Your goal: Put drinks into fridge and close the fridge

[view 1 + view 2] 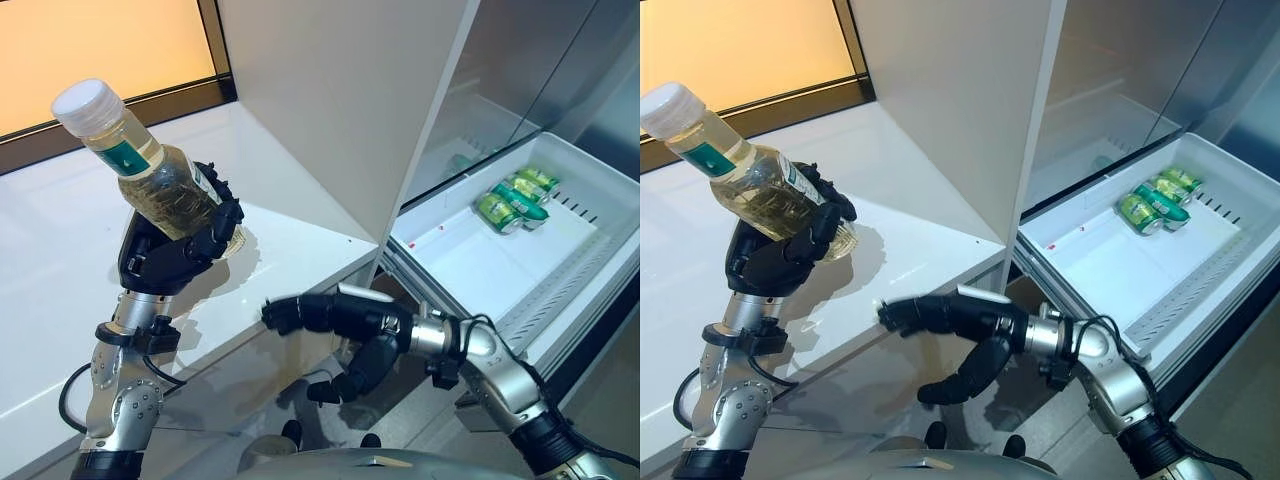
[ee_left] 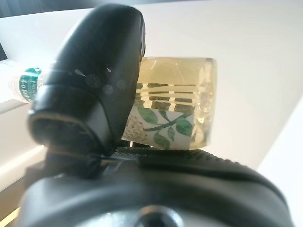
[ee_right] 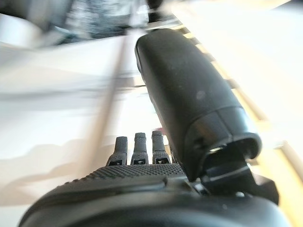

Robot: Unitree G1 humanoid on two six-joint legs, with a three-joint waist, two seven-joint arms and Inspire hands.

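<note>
My left hand (image 1: 170,255) is shut on a clear bottle (image 1: 150,170) of pale yellow drink with a white cap and green label, and holds it tilted above the white counter (image 1: 60,300). In the left wrist view the bottle (image 2: 175,109) sits between thumb and palm. My right hand (image 1: 340,320) is open and empty, with straight fingers, low by the counter's front edge, left of the fridge drawer (image 1: 450,270). Green cans (image 1: 515,200) lie at the back of the open white drawer.
A tall white fridge door or side panel (image 1: 340,100) stands between the counter and the drawer. The fridge's upper compartment (image 1: 470,130) is shut behind the drawer. A dark-framed orange panel (image 1: 100,40) runs behind the counter.
</note>
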